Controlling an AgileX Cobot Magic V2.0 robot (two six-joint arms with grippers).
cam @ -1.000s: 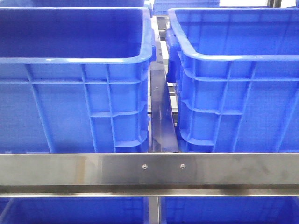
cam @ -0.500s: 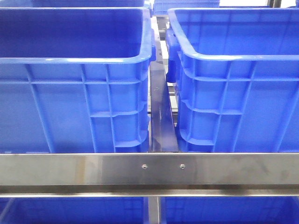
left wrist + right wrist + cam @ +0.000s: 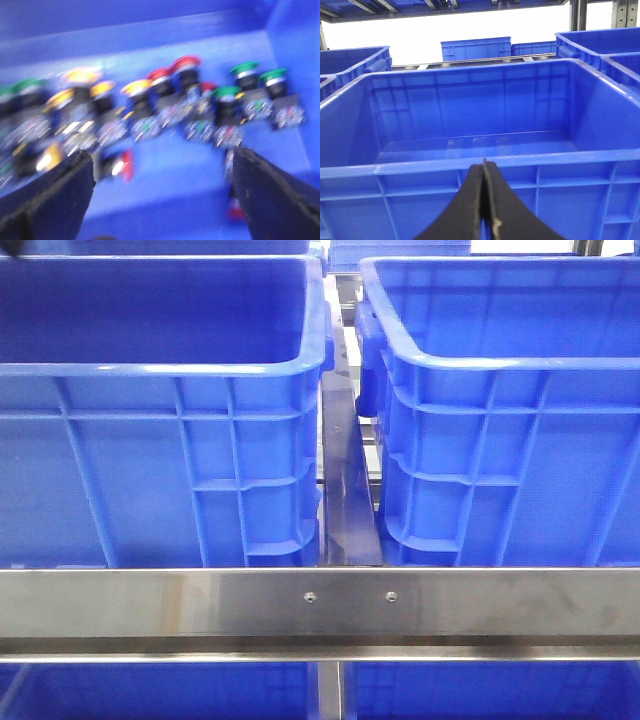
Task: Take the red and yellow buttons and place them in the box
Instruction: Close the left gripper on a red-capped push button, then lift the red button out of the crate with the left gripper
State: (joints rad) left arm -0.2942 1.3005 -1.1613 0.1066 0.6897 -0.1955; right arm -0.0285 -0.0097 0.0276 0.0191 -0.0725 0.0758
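L gripper (image 3: 160,195): fingers spread wide, empty, view blurred, I'm mid-move inside the bin.
Red domed plastic button (image 3: 186,64): in row w/ yellow one (image 3: 102,89), unpicked.
R gripper (image 3: 483,200): closed, empty, facing bright-blue ribbed plastic box (image 3: 470,167).
Front cam: dark part of me now in view at top left corner.

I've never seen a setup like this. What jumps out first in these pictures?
Two big blue crates fill the front view: one on the left, one on the right, behind a steel rail. The left wrist view shows a blurry heap of push buttons with red, yellow and green caps on a crate floor, between the open left end effector fingers.
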